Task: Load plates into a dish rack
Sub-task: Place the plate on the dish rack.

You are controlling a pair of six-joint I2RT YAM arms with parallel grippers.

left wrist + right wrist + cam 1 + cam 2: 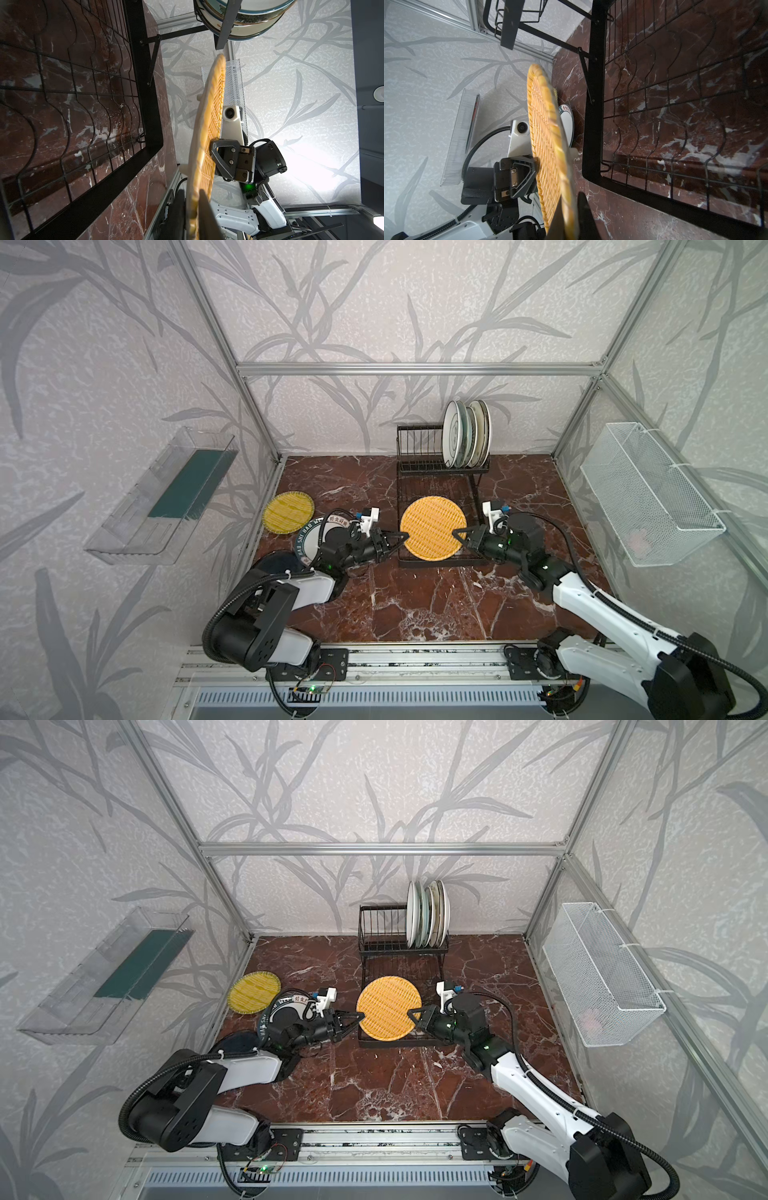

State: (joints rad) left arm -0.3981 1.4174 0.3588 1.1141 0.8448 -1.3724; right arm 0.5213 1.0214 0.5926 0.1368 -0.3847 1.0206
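Observation:
An orange woven plate [432,529] [388,1009] hangs nearly level over the flat grid tray of the black dish rack [419,448] [382,928]. My right gripper [456,534] [570,209] is shut on the right side of its rim [548,145]. My left gripper [402,540] [192,212] straddles the opposite rim [204,128]; whether it still clamps does not show. Several plates [465,433] [428,913] stand upright in the rack's right slots. A yellow woven plate [288,512], a white plate with a lettered rim [309,537] and a black plate [274,562] lie at the left.
A clear plastic bin [162,497] hangs on the left wall and a white mesh basket [648,493] on the right wall. The rack's left slot bars hold nothing. Aluminium frame posts stand at the back corners of the marble table [415,605].

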